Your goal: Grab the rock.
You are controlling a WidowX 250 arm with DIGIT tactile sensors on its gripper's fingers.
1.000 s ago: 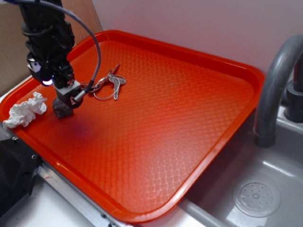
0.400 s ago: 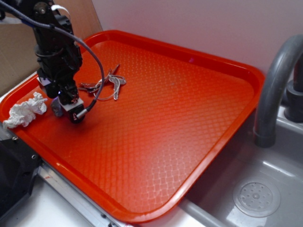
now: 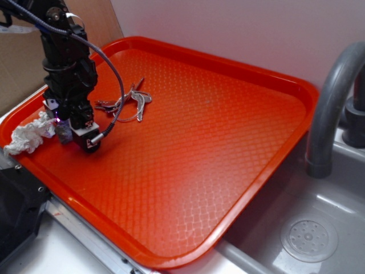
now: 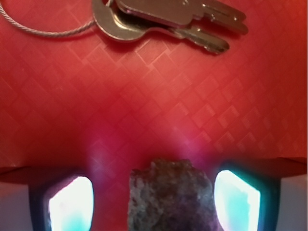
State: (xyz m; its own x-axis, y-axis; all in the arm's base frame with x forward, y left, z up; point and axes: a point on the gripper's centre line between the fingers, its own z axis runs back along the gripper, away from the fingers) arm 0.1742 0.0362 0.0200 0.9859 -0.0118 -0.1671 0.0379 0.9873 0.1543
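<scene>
At the wrist view's lower centre, the rock (image 4: 169, 195) sits between the gripper (image 4: 154, 202) fingers, spread wide, gripping nothing yet

Wall (image 3: 239, 28): I see it plain and pale, at 12 o'clock.
Sink (image 3: 296, 228): grey basin at 4 o'clock, round drain (image 3: 308, 237) in it.
Faucet (image 3: 331, 103): grey, curved, at 3 o'clock.
Cardboard (image 3: 17, 63): brown, 10 o'clock.

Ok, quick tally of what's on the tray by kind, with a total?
Rock: 1, between the open gripper fingers
Tissue: 1, crumpled, white
Key bunch: 1
Total: 3 on the orange tray
</scene>
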